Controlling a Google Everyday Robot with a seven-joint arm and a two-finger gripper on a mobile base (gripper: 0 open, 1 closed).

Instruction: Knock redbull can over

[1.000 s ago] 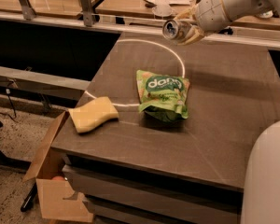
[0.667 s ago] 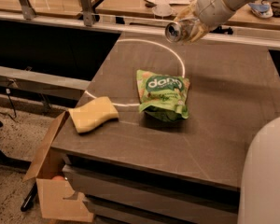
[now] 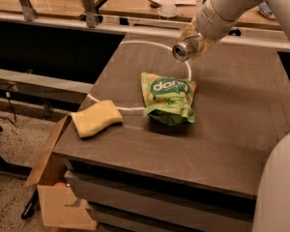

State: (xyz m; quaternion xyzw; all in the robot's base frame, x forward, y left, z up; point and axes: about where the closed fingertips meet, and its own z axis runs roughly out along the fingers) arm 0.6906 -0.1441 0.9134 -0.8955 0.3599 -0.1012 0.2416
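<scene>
The redbull can [image 3: 183,50] is a slim silvery can, tilted far over so its shiny round top faces the camera, at the far middle of the dark table [image 3: 232,129]. My gripper [image 3: 196,37] comes in from the upper right on a white arm and sits around the can's body, its pale fingers closed on it. The can hangs just above the tabletop, behind the green snack bag [image 3: 168,96]. The can's lower end is hidden by the gripper.
A yellow sponge [image 3: 95,118] lies near the table's left edge. An open cardboard box [image 3: 52,197] stands on the floor at the lower left. A white robot body [image 3: 279,187] fills the lower right corner. Benches with papers run along the back.
The gripper and the tilted can have moved down and a little toward the camera, closer to the green snack bag. The bag and the sponge have not moved.
</scene>
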